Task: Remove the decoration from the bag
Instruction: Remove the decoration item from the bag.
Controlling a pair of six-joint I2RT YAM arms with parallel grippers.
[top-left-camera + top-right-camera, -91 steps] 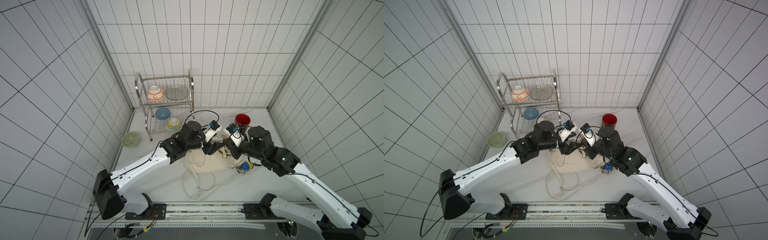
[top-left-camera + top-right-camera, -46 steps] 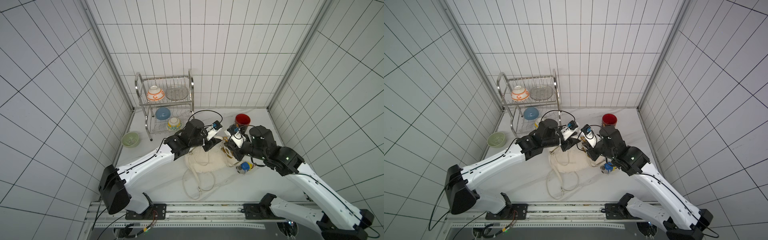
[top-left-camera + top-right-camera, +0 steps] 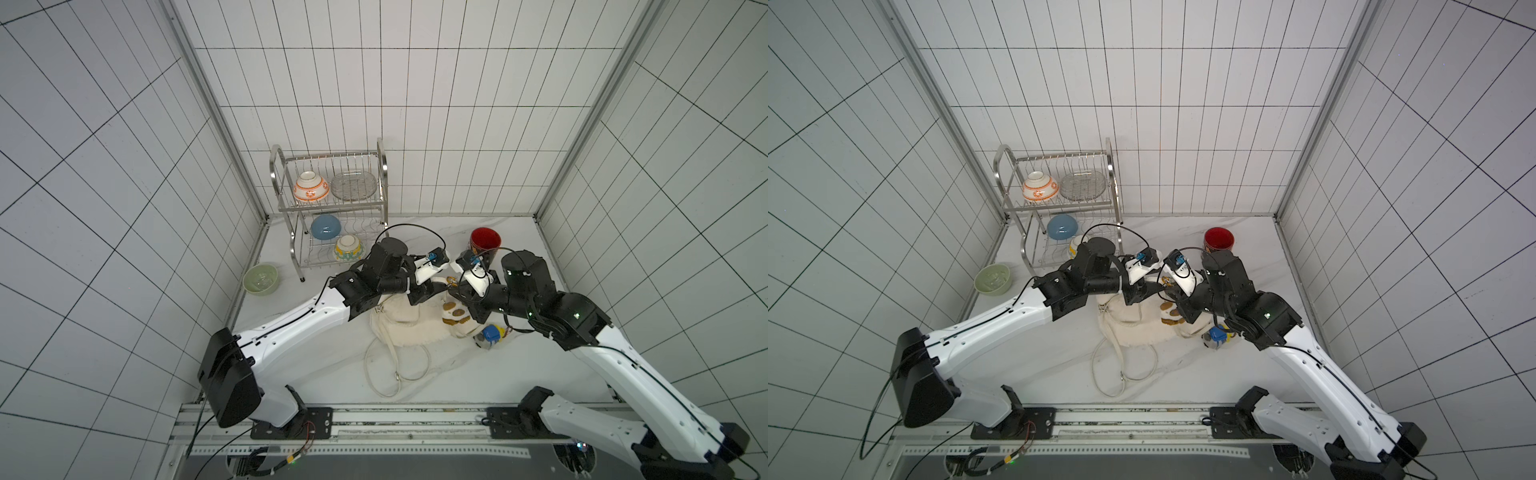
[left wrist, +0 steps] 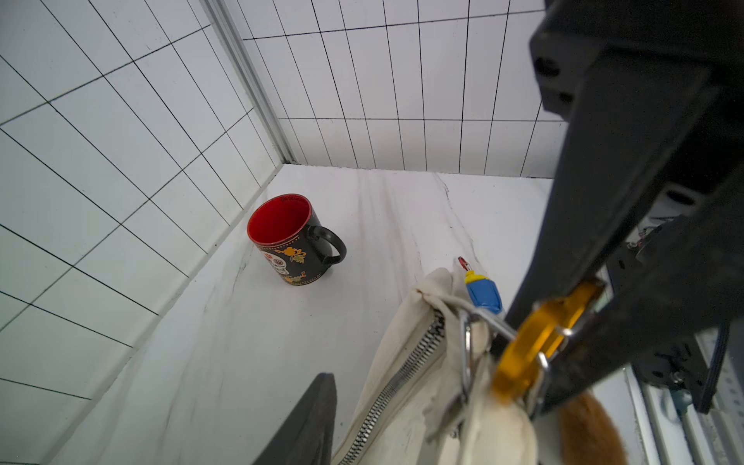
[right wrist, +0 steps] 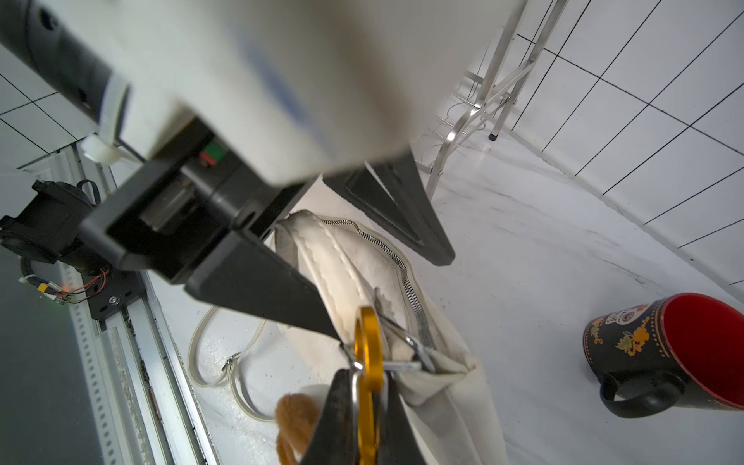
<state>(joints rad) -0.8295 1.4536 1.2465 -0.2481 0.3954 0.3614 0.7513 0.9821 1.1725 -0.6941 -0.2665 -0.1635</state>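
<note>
We are only partway in. The bag (image 3: 409, 330) is lying mid-tabletop (image 3: 332, 374) with its straps trailing toward the near edge, and the plush charm (image 3: 455, 318) is not yet off it. Our right gripper (image 5: 364, 386) is pinching the gold carabiner (image 5: 368, 346), which is sitting hooked through the silver ring (image 4: 467, 350) at the bag's zipper end. Our left gripper (image 5: 390, 294) is straddling that zipped edge with its fingers apart, not pinching it. Unhooking the carabiner and carrying the charm clear are remaining. The wrist views are showing the hooked ring, too small to make out in both top views. Those are instead showing the charm's cream-and-brown body and the full run of the straps.
</note>
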